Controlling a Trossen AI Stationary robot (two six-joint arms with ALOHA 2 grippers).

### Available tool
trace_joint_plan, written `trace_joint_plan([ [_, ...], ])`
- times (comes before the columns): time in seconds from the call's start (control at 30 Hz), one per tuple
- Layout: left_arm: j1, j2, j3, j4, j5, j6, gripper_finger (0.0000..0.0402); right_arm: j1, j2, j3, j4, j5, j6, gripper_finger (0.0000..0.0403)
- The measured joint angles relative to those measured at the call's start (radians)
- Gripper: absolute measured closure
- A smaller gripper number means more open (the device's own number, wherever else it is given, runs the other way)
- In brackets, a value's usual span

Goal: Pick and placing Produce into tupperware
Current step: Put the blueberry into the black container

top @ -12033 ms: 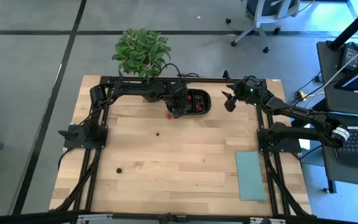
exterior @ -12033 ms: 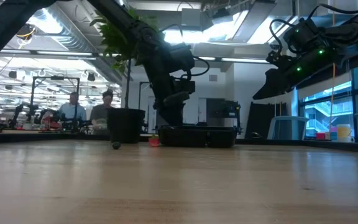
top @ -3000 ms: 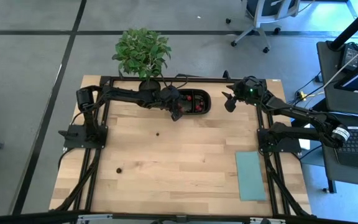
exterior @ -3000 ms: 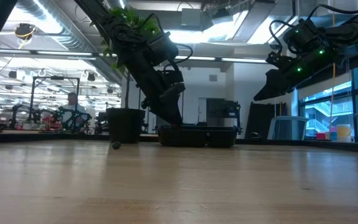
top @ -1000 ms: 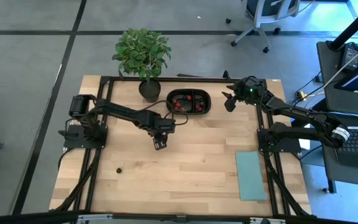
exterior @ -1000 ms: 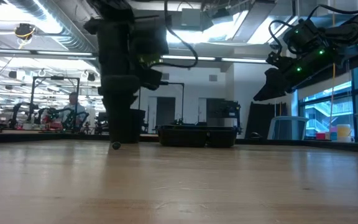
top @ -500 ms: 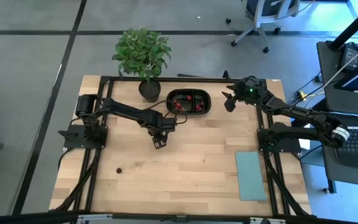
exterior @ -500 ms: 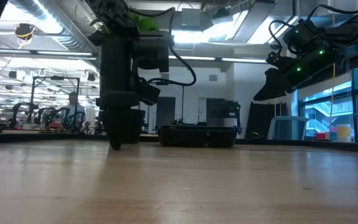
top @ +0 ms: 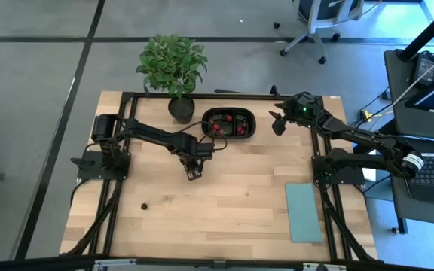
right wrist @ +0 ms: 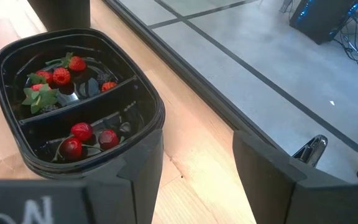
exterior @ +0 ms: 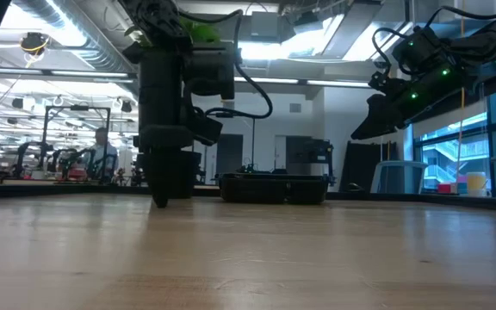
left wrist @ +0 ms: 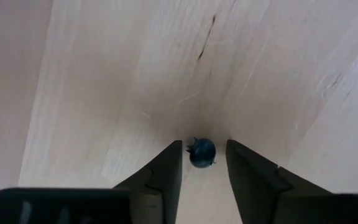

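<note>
A small dark berry of the produce (left wrist: pixel 202 153) lies on the bare wood. My left gripper (left wrist: pixel 204 143) points straight down over it, open, one finger on each side, and a thin gap shows on both sides. In the high view this gripper (top: pixel 193 174) hides the berry. The tupperware (top: pixel 253 125), a black two-compartment tray, stands at the far edge with red berries (right wrist: pixel 73 65) in both halves. A second dark berry (top: pixel 143 205) lies near the left. My right gripper (top: pixel 276 125) hangs open in the air right of the tray.
A potted plant (top: pixel 172 64) stands at the far edge, left of the tray. A flat teal rectangle (top: pixel 304 212) lies near the right edge. Bare wood spreads across the table's middle and near side.
My left gripper has sunk down to the table top. Its fingertips now stand around the dark berry, which a second ago showed clear below them in the low view. The berry has stayed in place.
</note>
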State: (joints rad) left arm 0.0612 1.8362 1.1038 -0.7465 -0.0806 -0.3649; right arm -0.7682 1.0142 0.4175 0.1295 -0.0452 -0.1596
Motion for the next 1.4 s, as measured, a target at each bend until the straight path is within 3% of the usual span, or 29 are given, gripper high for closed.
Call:
trace_joint_plan([
  [0.43, 0.0, 0.0, 0.0, 0.0, -0.015, 0.008, 0.0353, 0.0, 0.0, 0.0, 0.0, 0.0, 0.001, 0.0207],
  [0.8, 0.0, -0.001, 0.0, 0.0, -0.002, 0.057, 0.0351, 0.0, 0.0, 0.0, 0.0, 0.0, 0.001, 0.0207],
  [1.23, 0.069, -0.003, 0.095, 0.038, 0.3, 0.283, 0.0355, 0.0, 0.0, 0.0, 0.0, 0.0, -0.001, 0.0207],
  [1.4, 0.109, -0.005, 0.16, 0.133, 0.358, 0.403, 0.0359, 0.0, 0.0, 0.0, 0.0, 0.0, -0.002, 0.0207],
])
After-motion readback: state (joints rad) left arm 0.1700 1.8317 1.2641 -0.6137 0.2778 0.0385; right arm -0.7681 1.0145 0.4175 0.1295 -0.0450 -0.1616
